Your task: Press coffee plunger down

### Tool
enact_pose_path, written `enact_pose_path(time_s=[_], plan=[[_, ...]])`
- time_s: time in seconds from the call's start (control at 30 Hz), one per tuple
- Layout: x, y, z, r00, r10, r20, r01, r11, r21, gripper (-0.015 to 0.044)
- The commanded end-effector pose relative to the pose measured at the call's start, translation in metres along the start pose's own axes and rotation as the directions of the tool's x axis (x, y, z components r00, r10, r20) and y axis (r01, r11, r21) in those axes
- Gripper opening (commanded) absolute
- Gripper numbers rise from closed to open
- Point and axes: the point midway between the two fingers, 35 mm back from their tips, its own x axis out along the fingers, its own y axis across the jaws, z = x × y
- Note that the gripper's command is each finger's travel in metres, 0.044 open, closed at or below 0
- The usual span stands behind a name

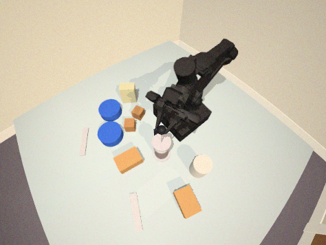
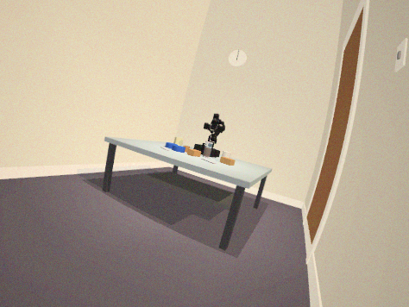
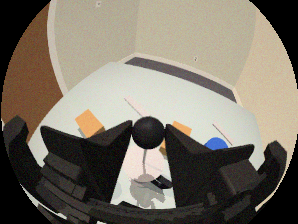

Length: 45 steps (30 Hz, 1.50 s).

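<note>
The coffee press [image 1: 161, 144] [image 2: 207, 151] [image 3: 142, 165] stands upright on the table, with a pale lid and a see-through body. Its plunger knob [image 1: 160, 129] [image 3: 148, 132] is a black ball on a thin rod, standing above the lid. My gripper [image 1: 161, 129] [image 3: 148, 126] is shut on the knob, with one fingertip on each side of it in the wrist view. The rod shows between the lid and the knob. The black handle [image 3: 162, 181] of the press shows below the lid in the wrist view.
A cream cylinder [image 1: 201, 166] stands right of the press. Orange blocks [image 1: 128, 160] [image 1: 188, 201] lie left and in front. Two blue discs [image 1: 110, 110] [image 1: 110, 133], small brown cubes [image 1: 138, 112] [image 1: 129, 124] and a yellow block [image 1: 127, 92] are on the left. Pale strips [image 1: 84, 141] [image 1: 136, 211] lie flat.
</note>
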Motion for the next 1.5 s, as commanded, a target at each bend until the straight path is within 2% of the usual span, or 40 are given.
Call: enact_pose_path(time_s=[0.0, 1.1, 1.47], plan=[[0.007, -0.001, -0.016, 1.000, -0.002, -0.029, 0.002, 1.000, 0.005, 0.0126], [0.039, 0.000, -0.060, 1.000, -0.002, -0.028, 0.002, 1.000, 0.005, 0.0126], [0.044, 0.001, -0.058, 1.000, -0.002, -0.028, 0.002, 1.000, 0.005, 0.0126]])
